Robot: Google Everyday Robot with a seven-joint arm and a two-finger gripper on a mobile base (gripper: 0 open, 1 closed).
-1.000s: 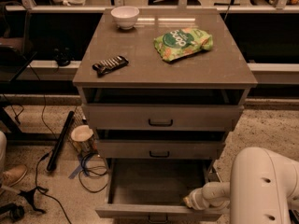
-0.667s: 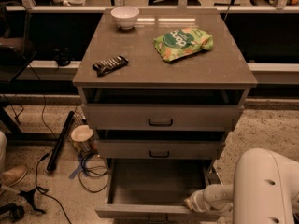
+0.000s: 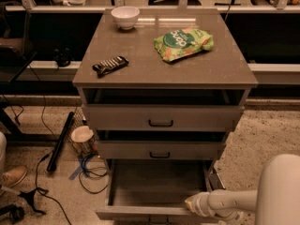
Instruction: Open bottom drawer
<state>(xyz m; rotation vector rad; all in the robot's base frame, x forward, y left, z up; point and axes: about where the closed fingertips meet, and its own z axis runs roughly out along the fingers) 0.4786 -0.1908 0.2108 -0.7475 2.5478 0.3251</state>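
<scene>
Grey-brown laminate cabinet [image 3: 140, 76], boxy, matte flat top, three flat-fronted drawers. Lowest of them, the bottom drawer [image 3: 140, 213], pulled well out toward the camera: shallow tray, smooth bare floor, thin side walls, narrow front panel near the picture's lower edge.

Cream-coloured, rounded gripper [image 3: 195, 204] at the right end of that front panel, touching or just over its top edge, reaching in from the right on a pale tubular wrist. Open or clamped: cannot tell. Behind it, at lower right, the smooth white domed arm shell [image 3: 281, 191].

Directly above the gripper, slightly left: middle drawer [image 3: 187, 150], then top drawer [image 3: 197, 117], each with a small dark bracket handle at centre, both a little ajar. Higher still, on the cabinet top: crinkled green foil snack bag [image 3: 183, 43] nearly straight up; dark glossy wrapped bar [image 3: 110, 65] up and left; round white ceramic bowl [image 3: 125, 17] farthest, at the back left corner.

Left of the gripper, on the speckled stone floor [image 3: 262, 135]: tan paper cup [image 3: 83, 137], black rod [image 3: 60, 142], loose dark cables [image 3: 89, 170].

Against a second ago: drawer out about as far as before; gripper a shade higher along the front panel; arm shell drawn back toward the right corner.
</scene>
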